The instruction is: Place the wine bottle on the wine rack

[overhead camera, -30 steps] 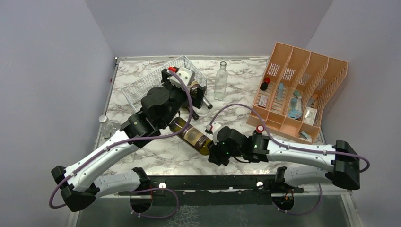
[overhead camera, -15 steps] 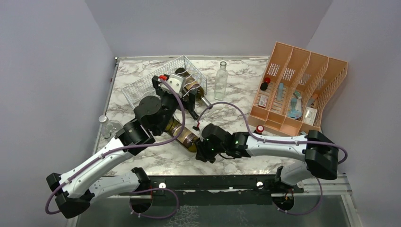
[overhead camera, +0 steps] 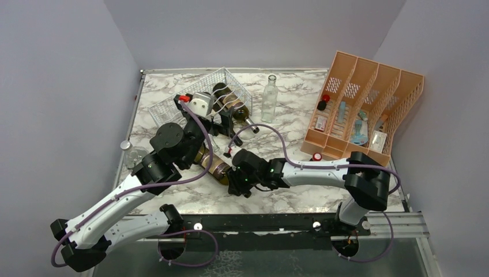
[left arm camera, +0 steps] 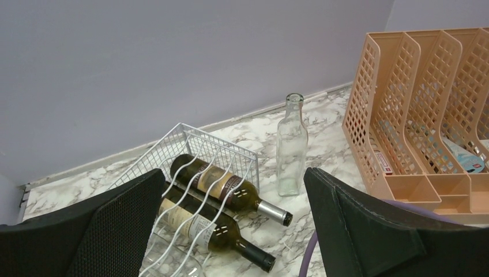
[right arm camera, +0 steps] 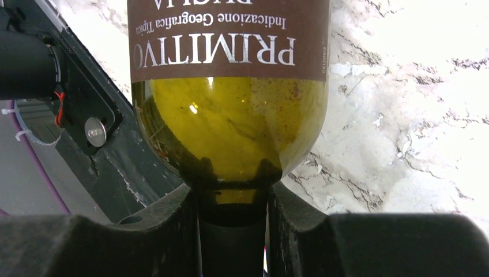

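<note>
**Tabletop point(overhead camera: 193, 199), white-marbled:** bare along the near edge. Orange plastic slotted organizer point(overhead camera: 369, 104) filled the right edge, small items in its slots.

**Wine bottle point(right arm camera: 230, 86), green glass, brown label:** lay slanted left of centre, neck clamped in the right fingers point(right arm camera: 179, 231), base toward the left arm. It had shifted toward the left edge.

**Left gripper point(left arm camera: 233, 173):** fingers wide, empty, drawn back off the rack.

**Silvery wire wine rack point(left arm camera: 196, 138), far-left corner:** held two dark bottles point(left arm camera: 222, 184). Clear glass bottle point(left arm camera: 290, 144) stood upright just beside it.

Left arm point(overhead camera: 115, 202) and right arm point(overhead camera: 317, 170) share white links, black joints and looping purple cables.
</note>
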